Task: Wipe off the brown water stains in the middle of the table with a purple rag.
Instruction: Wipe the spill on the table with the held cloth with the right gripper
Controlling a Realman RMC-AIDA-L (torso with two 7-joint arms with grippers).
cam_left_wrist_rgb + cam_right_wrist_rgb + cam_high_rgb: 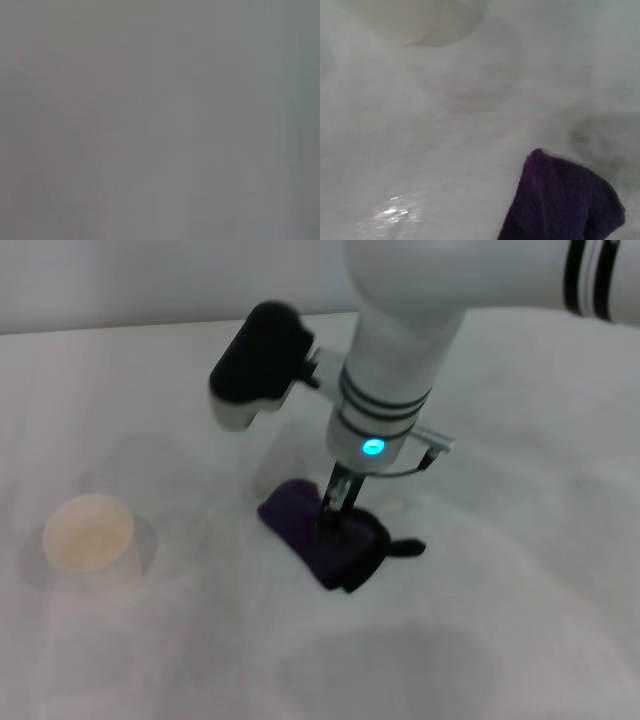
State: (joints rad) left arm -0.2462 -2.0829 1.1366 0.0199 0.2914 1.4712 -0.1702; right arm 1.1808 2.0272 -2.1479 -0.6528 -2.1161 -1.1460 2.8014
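Rag: the purple rag (322, 534) is bunched near the middle of the table (520, 570), pinched from above by the right gripper (332, 512). A white paper cup (88, 535) is seen toward the left edge. The left gripper is not seen.

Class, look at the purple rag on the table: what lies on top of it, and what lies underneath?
On the purple rag the right gripper presses down, its dark fingers meeting the cloth. Underneath, the white table shows around it, with a dark smudge beside the rag; any stain beneath is covered.
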